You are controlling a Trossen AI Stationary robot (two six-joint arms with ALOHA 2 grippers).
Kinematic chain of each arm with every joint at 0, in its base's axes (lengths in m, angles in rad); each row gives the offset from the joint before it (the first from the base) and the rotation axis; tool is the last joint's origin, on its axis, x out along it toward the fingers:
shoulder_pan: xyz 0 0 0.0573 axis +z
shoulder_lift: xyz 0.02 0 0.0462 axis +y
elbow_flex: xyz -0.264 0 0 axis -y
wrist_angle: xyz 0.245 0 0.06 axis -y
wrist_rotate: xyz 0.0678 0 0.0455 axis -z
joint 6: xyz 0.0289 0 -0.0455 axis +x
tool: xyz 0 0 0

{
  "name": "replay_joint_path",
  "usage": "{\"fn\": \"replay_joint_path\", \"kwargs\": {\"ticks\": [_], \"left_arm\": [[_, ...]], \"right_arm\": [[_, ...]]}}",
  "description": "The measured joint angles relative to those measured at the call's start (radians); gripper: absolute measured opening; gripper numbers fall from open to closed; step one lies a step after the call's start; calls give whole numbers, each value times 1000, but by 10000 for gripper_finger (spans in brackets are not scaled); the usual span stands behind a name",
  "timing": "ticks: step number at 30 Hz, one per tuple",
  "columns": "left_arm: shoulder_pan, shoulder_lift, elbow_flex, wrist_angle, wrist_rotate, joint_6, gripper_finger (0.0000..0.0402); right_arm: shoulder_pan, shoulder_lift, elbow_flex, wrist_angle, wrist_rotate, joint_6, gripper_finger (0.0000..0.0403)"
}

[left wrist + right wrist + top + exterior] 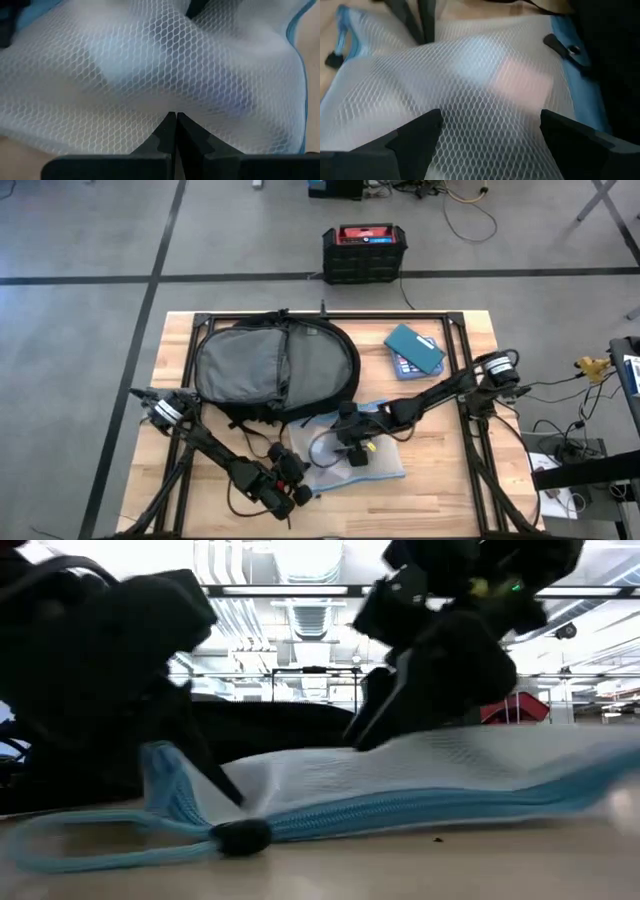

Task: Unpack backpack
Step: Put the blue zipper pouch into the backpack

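Lying open on the desk [440,470], the backpack [275,365] has a white mesh pouch [375,460] just beside it. Over the pouch, the right hand [487,135] is spread wide; the left hand [176,131] is clenched against its mesh.

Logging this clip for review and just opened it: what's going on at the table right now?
A white mesh pouch with blue zipper trim lies on the table in front of the open backpack. The left gripper is shut on the mesh pouch at its edge, while the right gripper hangs open just above it. A teal notebook lies beside the backpack.
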Motion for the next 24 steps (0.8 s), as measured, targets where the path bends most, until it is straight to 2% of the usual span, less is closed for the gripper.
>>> {"fn": "replay_joint_path", "kwargs": {"ticks": [4,13,16,20,24], "left_arm": [[1,-10,-1,10,-20,32,0],[49,-60,41,52,-149,367,0],[92,-62,64,51,-144,455,0],[139,-64,100,67,-87,570,0],[159,-65,113,70,-28,595,0]], "right_arm": [[0,46,59,-95,0,11,321],[29,48,121,-154,-97,-8,275],[40,38,139,-185,-93,-31,261],[46,37,162,-205,-86,-39,244],[47,36,187,-288,-77,-28,228]]}}
